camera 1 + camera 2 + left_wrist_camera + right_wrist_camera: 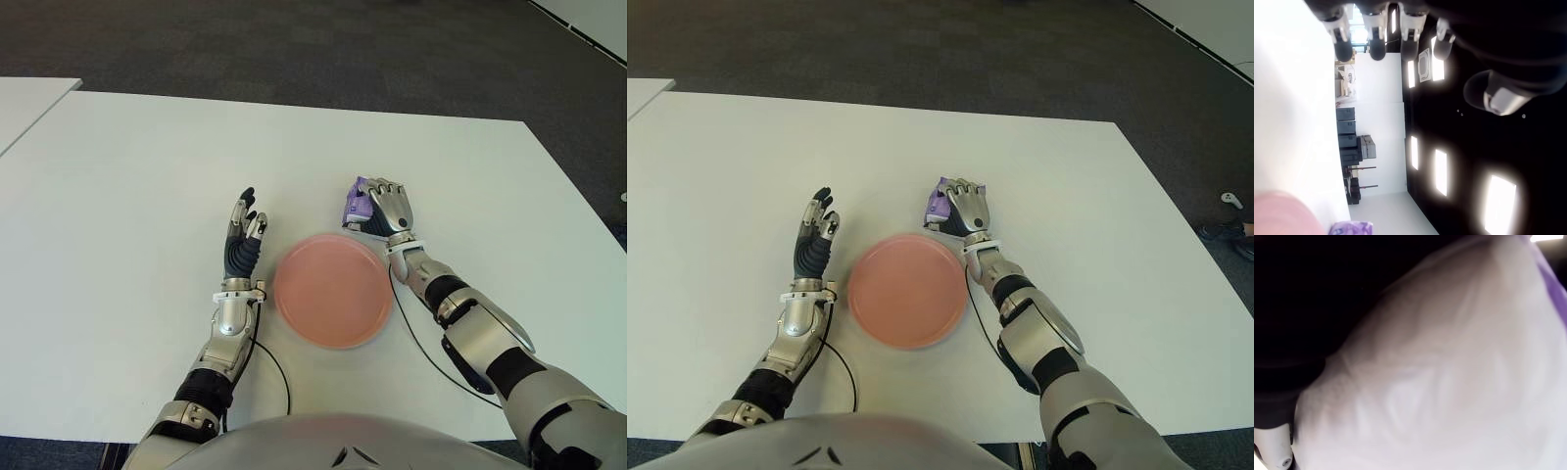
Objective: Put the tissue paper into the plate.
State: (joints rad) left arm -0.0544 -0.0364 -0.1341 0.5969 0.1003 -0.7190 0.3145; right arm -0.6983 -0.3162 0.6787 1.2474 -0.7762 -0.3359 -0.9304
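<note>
- Right hand (390, 208) has its fingers curled around the purple tissue pack (356, 205), just beyond the pink plate (333, 290) on the white surface (127, 196).
- Plate holds nothing; moving over and releasing remain.
- Left hand (242, 241), fingers spread, idle left of the plate.

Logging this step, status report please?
Right hand shut on tissue pack, beyond the pink plate. Left hand open, left of plate. Plate holds nothing; nothing in the way.

A broad white rectangular worktop (147, 196) fills the scene. Beyond its far edge lies dark grey carpeted floor (294, 44). A second white tabletop's corner (24, 103) shows beside the worktop's far left corner.
</note>
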